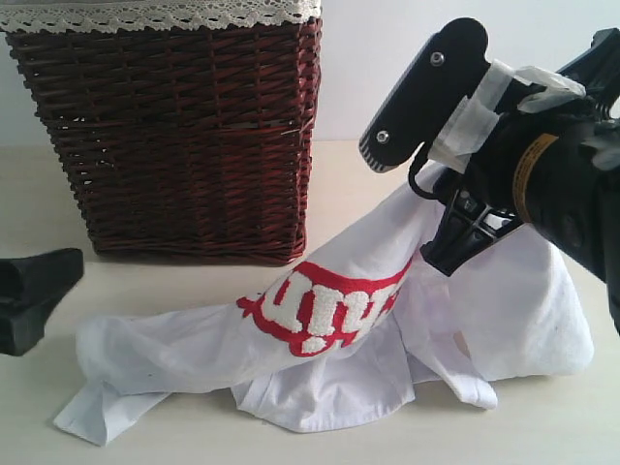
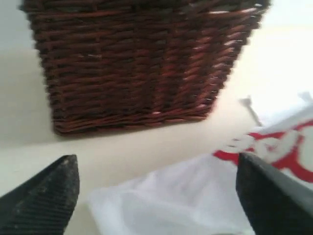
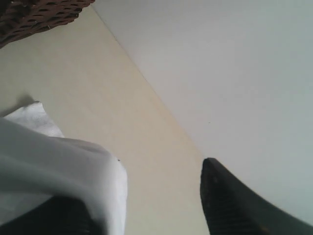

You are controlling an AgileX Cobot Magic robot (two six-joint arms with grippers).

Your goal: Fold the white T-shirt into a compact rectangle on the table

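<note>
The white T-shirt (image 1: pixel 320 368) lies crumpled on the table (image 1: pixel 542 426), its red-outlined lettering (image 1: pixel 325 305) facing up in the middle. Its right part rises in a peak to my right gripper (image 1: pixel 450 247), which hangs above the table. In the right wrist view that gripper (image 3: pixel 146 196) is open: the white cloth (image 3: pixel 58 161) drapes over one finger, while the other finger (image 3: pixel 234 205) is bare with table showing in the gap. My left gripper (image 1: pixel 44 291) is moving well above the table at the far left, just off the shirt's left end. It is open wide (image 2: pixel 156 196), with shirt fabric (image 2: pixel 181 196) below and between its fingers, untouched.
A dark wicker basket (image 1: pixel 174 145) with white lace trim stands at the back left, close behind the shirt (image 2: pixel 137 63). The pale wall (image 3: pixel 220 63) meets the table's far edge. Bare table shows in front of the shirt and to the right of it.
</note>
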